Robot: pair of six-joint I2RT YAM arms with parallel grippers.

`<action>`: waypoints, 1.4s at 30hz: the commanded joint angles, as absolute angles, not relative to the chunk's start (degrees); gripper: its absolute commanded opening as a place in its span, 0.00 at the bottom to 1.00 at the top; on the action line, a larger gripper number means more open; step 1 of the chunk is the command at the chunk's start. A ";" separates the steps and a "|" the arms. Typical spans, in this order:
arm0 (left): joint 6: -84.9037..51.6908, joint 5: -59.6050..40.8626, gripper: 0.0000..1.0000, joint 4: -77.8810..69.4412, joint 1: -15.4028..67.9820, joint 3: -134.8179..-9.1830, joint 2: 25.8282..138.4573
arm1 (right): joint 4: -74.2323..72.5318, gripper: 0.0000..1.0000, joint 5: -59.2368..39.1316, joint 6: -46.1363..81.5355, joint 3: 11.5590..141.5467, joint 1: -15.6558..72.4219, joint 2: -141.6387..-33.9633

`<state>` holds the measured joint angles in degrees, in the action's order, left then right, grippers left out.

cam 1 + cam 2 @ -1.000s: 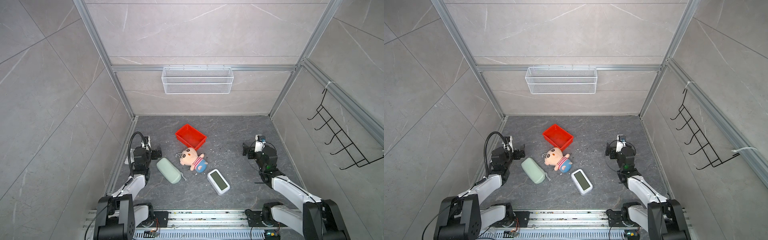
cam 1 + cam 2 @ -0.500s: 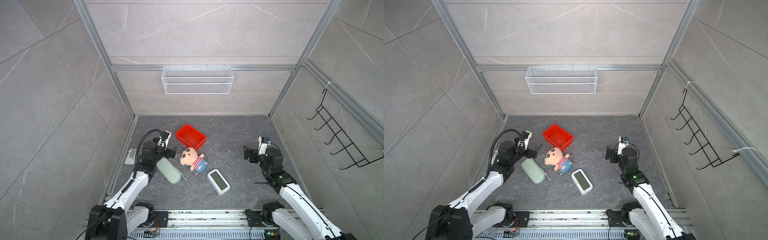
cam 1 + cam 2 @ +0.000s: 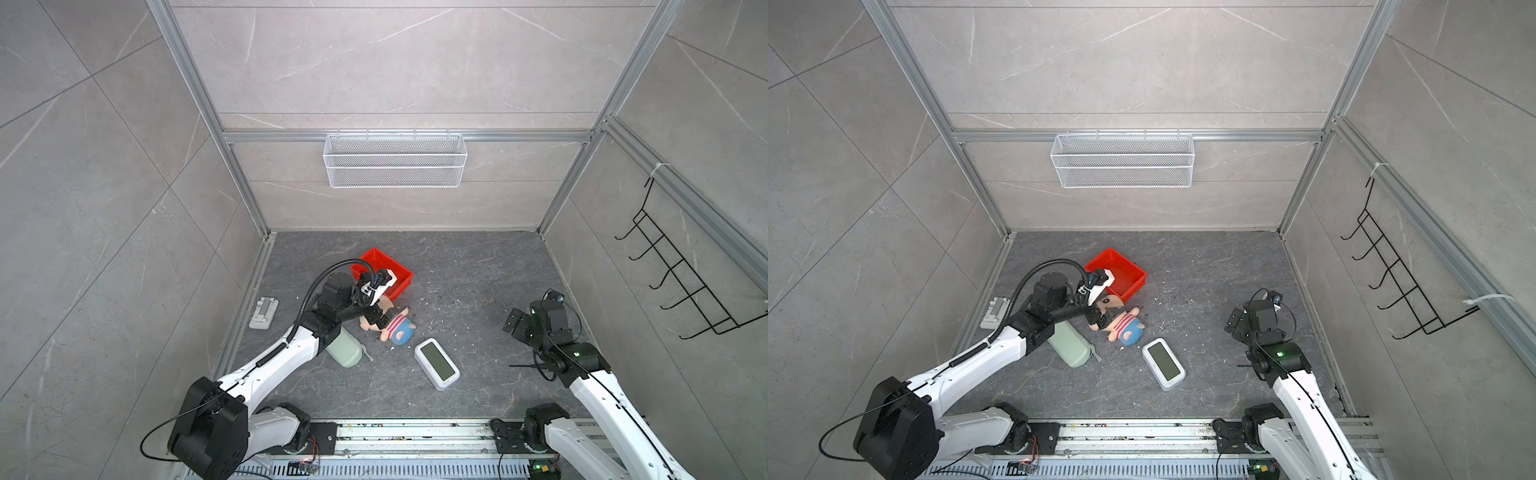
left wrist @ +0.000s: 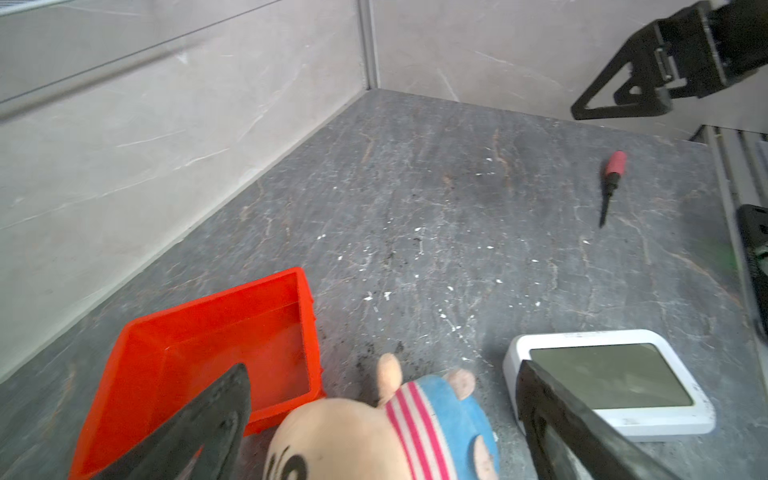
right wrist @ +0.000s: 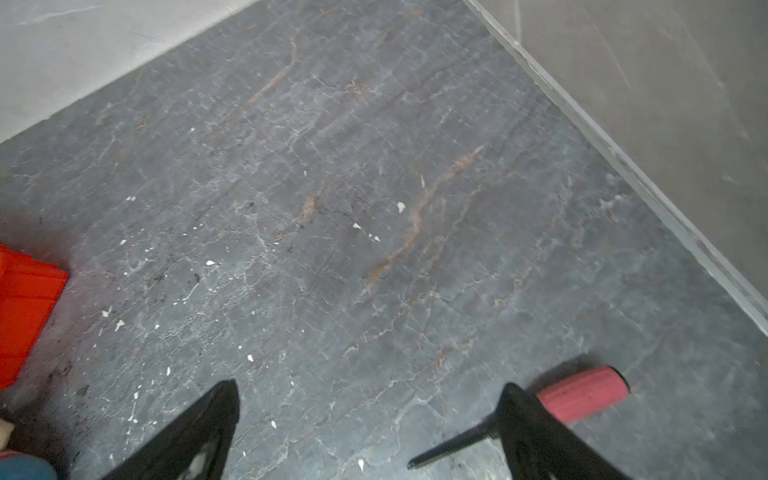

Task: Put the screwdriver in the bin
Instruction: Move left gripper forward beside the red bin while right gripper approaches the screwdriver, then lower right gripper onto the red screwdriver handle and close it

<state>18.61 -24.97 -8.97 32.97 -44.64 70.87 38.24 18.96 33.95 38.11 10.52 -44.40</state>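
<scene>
**Screwdriver on the floor beside my right gripper, not yet picked up**

The screwdriver (image 5: pixel 579 395) lies flat on the dark stone floor (image 5: pixel 374 166) on the right side, well apart from the red bin (image 4: pixel 216 300). My right gripper (image 5: pixel 370 388) hovers with its jaws spread wide and empty, one finger just over the neck of the tool. My left gripper (image 4: pixel 382 368) is also spread and empty, above the plush doll (image 4: pixel 374 432). I judge the tool light, rigid and apt to roll. I'd pinch across the matte red handle, not the thin, slick black shaft. I can read no brand or writing anywhere, and the digital clock (image 4: pixel 611 382) screen is blank.
</scene>
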 commanded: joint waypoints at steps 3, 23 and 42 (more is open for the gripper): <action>19.95 -26.77 1.00 -9.33 39.24 -48.15 73.22 | 47.33 0.99 22.06 45.10 39.51 9.01 -45.58; 18.29 -27.75 1.00 -12.04 48.94 -50.82 80.37 | 46.57 0.99 5.07 41.46 37.75 -23.39 -58.51; 17.58 -27.77 1.00 -14.77 48.96 -49.55 81.73 | 40.65 0.83 3.73 44.01 37.39 -30.15 -72.96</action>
